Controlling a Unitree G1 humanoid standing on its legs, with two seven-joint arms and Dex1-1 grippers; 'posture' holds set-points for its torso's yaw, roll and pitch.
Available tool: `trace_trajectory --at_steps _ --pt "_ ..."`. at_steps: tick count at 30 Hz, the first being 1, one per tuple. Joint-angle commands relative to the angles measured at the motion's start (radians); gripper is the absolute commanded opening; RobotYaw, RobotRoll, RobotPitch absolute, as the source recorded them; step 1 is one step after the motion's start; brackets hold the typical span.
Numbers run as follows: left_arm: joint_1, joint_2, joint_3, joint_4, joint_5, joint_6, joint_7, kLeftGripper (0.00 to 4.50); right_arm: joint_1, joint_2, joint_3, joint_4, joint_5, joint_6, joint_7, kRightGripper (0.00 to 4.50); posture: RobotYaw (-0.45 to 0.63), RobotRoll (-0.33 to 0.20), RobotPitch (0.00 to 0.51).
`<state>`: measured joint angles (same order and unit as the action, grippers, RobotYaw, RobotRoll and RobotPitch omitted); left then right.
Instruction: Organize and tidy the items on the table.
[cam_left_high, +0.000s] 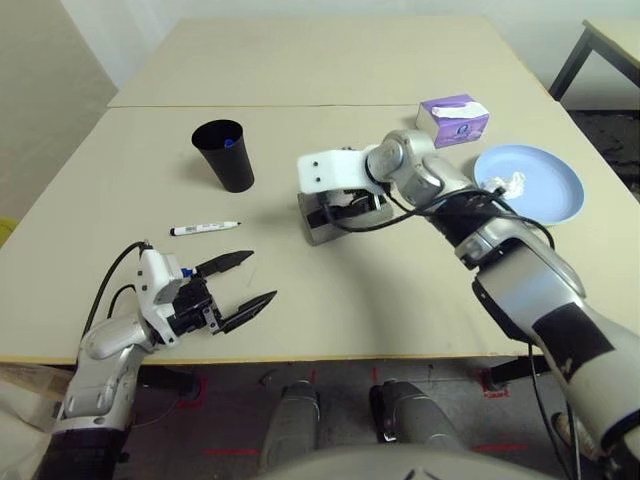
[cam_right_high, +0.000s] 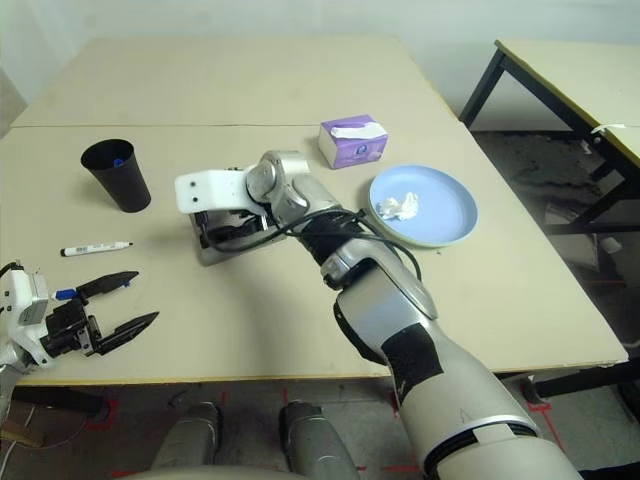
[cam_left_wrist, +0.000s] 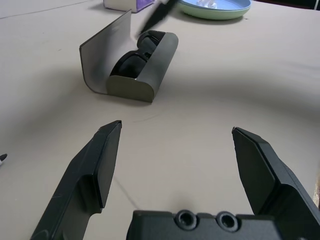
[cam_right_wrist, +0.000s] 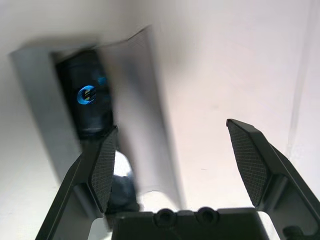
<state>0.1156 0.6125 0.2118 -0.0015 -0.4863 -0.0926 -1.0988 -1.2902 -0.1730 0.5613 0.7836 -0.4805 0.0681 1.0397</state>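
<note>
The grey glasses case lies mid-table with its flap open and the black sunglasses inside. My right gripper hovers right over the case, open, with nothing between its fingers. Nearer the front left, my left gripper is open and empty just above the table. A white marker with a black cap lies beyond it. The black cup stands further back with a blue-capped marker in it. At the right, a blue plate holds a crumpled white tissue.
A purple tissue box stands behind the plate. A seam runs across the table behind the cup. A second, dark-legged table stands off to the right. Bare tabletop lies between my left gripper and the case.
</note>
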Motion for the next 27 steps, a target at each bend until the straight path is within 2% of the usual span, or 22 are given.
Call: trace_trajectory --at_steps 1,5,9,13,17,21,27 --pt "0.005 0.005 -0.009 -0.005 0.005 0.012 -0.003 4.50 -0.012 -0.023 -0.031 -0.059 0.039 0.034 0.066 4.45 0.00 0.000 0.126" --pt "-0.003 0.006 -0.005 0.022 0.006 0.001 -0.017 4.50 0.003 -0.084 -0.053 -0.187 0.071 0.113 0.156 4.45 0.00 0.000 0.125" --pt "-0.010 0.006 0.007 0.053 0.006 -0.011 -0.024 4.50 0.094 -0.182 -0.118 -0.449 0.159 0.320 0.277 4.45 0.00 0.000 0.122" --pt "-0.014 -0.002 0.024 0.070 0.001 -0.016 -0.012 4.50 0.267 -0.303 -0.217 -0.742 0.278 0.556 0.340 4.45 0.00 0.000 0.125" --pt "-0.005 -0.002 0.029 0.066 0.001 -0.016 -0.008 4.50 0.492 -0.362 -0.371 -0.964 0.402 0.726 0.276 4.45 0.00 0.000 0.131" --pt "0.004 0.001 0.030 0.059 -0.001 -0.010 -0.011 4.50 0.701 -0.345 -0.533 -1.092 0.505 0.761 0.153 4.45 -0.02 0.000 0.136" --pt "-0.019 0.017 0.033 0.063 -0.005 0.007 -0.016 4.50 0.943 -0.209 -0.717 -1.122 0.676 0.529 -0.005 4.45 -0.02 0.000 0.140"
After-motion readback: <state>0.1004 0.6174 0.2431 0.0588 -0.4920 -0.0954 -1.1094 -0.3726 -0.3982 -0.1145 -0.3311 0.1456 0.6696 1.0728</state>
